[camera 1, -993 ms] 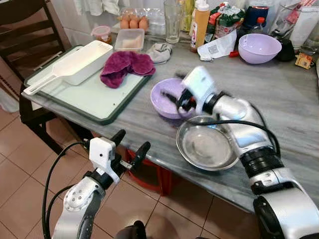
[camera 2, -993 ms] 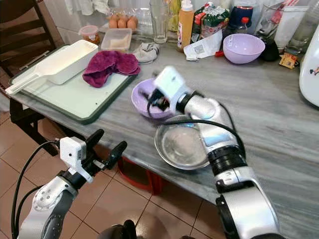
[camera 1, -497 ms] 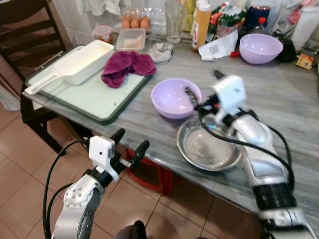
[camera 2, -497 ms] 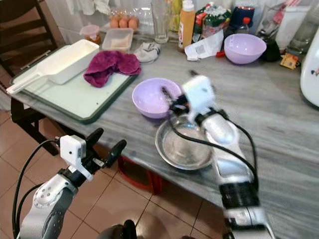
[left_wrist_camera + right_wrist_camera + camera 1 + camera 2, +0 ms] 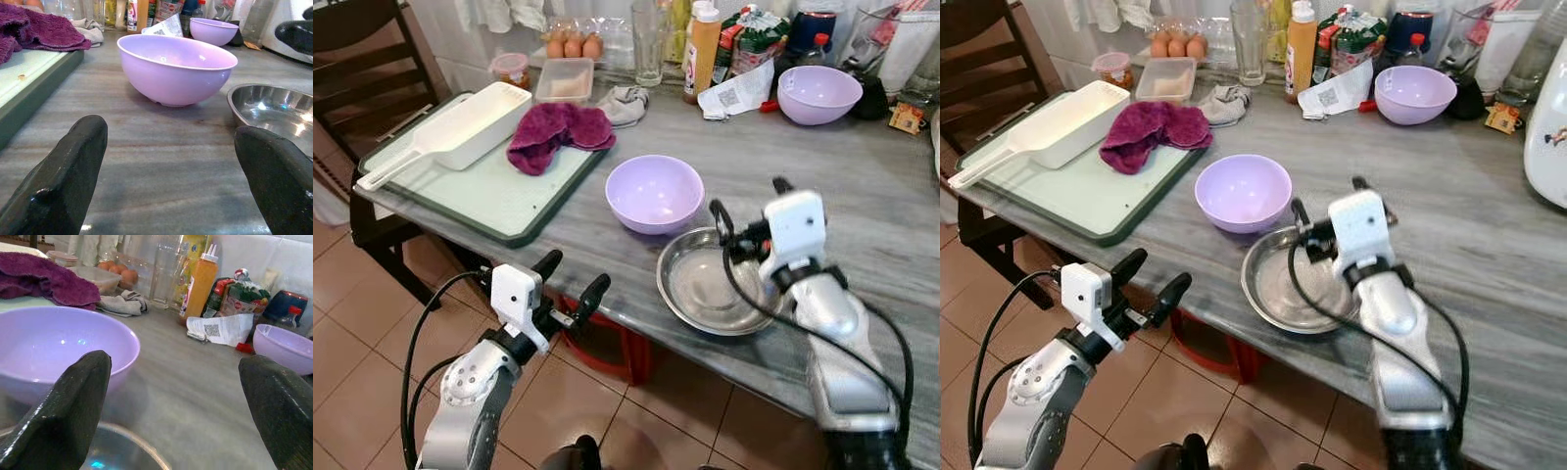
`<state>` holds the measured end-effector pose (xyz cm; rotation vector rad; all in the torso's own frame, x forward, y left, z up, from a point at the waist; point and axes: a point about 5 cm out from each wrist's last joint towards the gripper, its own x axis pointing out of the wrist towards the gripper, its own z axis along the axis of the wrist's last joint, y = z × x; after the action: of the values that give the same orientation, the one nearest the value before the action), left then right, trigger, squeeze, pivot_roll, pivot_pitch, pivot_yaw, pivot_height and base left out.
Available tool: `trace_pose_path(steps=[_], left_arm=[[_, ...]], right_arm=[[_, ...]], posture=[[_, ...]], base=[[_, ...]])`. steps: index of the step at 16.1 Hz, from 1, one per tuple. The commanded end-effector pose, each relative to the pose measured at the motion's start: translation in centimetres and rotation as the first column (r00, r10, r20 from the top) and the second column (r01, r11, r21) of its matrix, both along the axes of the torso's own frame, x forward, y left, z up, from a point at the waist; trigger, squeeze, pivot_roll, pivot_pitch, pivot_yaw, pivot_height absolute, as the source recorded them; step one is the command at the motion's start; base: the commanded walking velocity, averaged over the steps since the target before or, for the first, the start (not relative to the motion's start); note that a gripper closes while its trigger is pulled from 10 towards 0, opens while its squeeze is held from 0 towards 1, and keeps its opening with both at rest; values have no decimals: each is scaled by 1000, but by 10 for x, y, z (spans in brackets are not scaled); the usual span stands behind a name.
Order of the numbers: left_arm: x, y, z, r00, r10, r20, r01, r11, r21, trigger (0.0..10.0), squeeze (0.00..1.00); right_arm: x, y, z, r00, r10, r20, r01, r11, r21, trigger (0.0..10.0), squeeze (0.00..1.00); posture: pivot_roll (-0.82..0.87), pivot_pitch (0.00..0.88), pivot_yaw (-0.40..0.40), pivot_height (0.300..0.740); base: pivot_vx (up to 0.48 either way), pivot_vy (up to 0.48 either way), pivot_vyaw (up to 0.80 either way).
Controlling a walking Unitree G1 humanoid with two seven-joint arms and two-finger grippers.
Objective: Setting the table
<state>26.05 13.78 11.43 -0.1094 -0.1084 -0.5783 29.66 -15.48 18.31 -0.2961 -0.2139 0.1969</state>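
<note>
The steel bowl [image 5: 710, 284] (far rim) sits partly hidden behind the right arm [image 5: 822, 323].

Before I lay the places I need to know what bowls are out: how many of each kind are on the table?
Lilac bowls: 2, the near lilac bowl and the far lilac bowl
Steel bowls: 1, the steel bowl at the table's front edge
Total: 3
</note>
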Motion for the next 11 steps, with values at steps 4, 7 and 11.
trace_pose_path(steps=[4,7,11], left_arm=[[1,0,-1,1000,8,-1,-8,1000,3,10000,0],[2,-3,-1,1000,13,1,-13,1000,-6,10000,0],[1,-2,0,1000,21,5,-21,1000,-12,10000,0]], right_arm=[[-9,9,-7,998,20,-61,-19,1000,8,10000,1000],[-8,13,-19,984,27,-175,-19,999,44,10000,1000],[-6,21,-21,966,66,-249,-45,995,92,10000,1000]], posture=[[-150,139,69,740],[-150,140,62,740],[-147,141,53,740]], base=[[0,0,0],[0,0,0],[0,0,0]])
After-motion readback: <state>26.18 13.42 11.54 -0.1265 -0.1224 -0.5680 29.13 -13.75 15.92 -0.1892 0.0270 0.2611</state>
